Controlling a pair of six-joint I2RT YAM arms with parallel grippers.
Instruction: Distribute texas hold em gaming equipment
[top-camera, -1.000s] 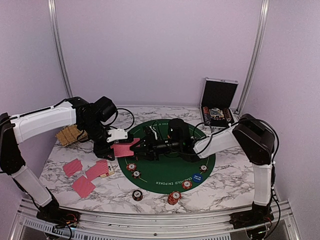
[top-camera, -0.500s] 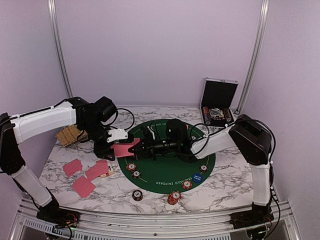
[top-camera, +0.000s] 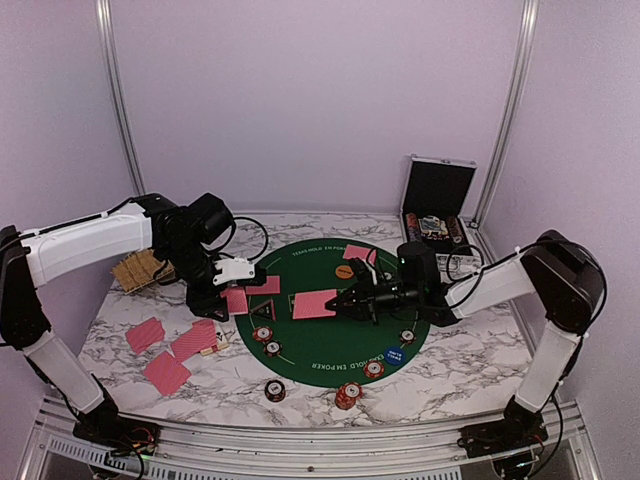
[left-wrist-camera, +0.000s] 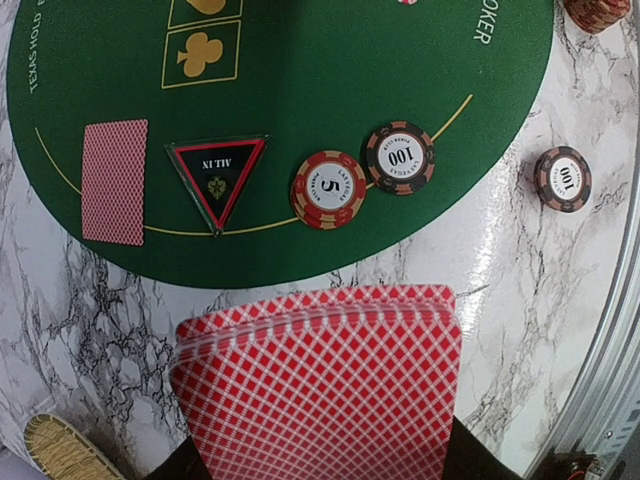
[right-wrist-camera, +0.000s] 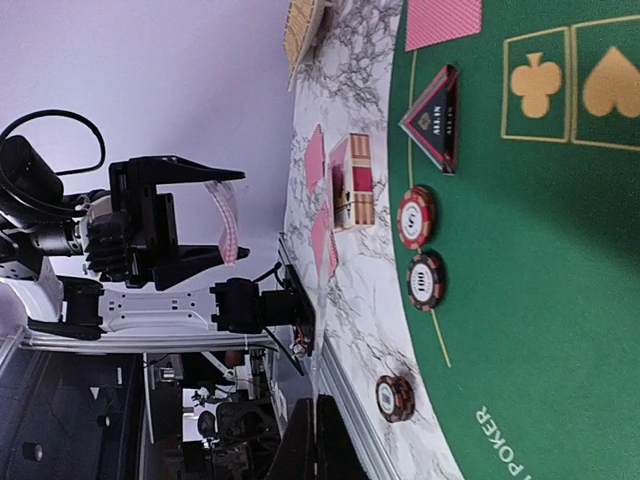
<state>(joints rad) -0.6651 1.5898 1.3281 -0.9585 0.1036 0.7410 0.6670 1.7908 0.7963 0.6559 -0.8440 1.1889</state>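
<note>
Since previous frame, my right gripper (top-camera: 345, 300) drew card (top-camera: 315, 303) off deck (left-wrist-camera: 320, 380) toward mat (top-camera: 320, 340) centre, clenched on it; left gripper (top-camera: 228, 297) grasped deck. Dealing step; next: lower, release.

The desk (left-wrist-camera: 520, 300) is showing a polished, marble-patterned top, white with grey veins, and it is catching glare beside the round mat (left-wrist-camera: 330, 60). The mat is looking like matt green felt with flat gold print. Just off the mat's edge, the deck of playing cards (left-wrist-camera: 320, 390) is presenting smooth coated card with a red lattice back. The single playing card (top-camera: 315, 303) at the mat's middle is looking like the same thin stock. On the mat's rim, the triangular marker (left-wrist-camera: 217, 178) is gleaming as glossy black plastic, and the poker chips (left-wrist-camera: 328, 188) are looking smooth and moulded, with paper-like labels. Left of the mat, the basket (top-camera: 140, 268) is showing rough woven straw. Behind the mat, the case (top-camera: 438, 190) is showing silver metal edging and a matt black lining.
</note>
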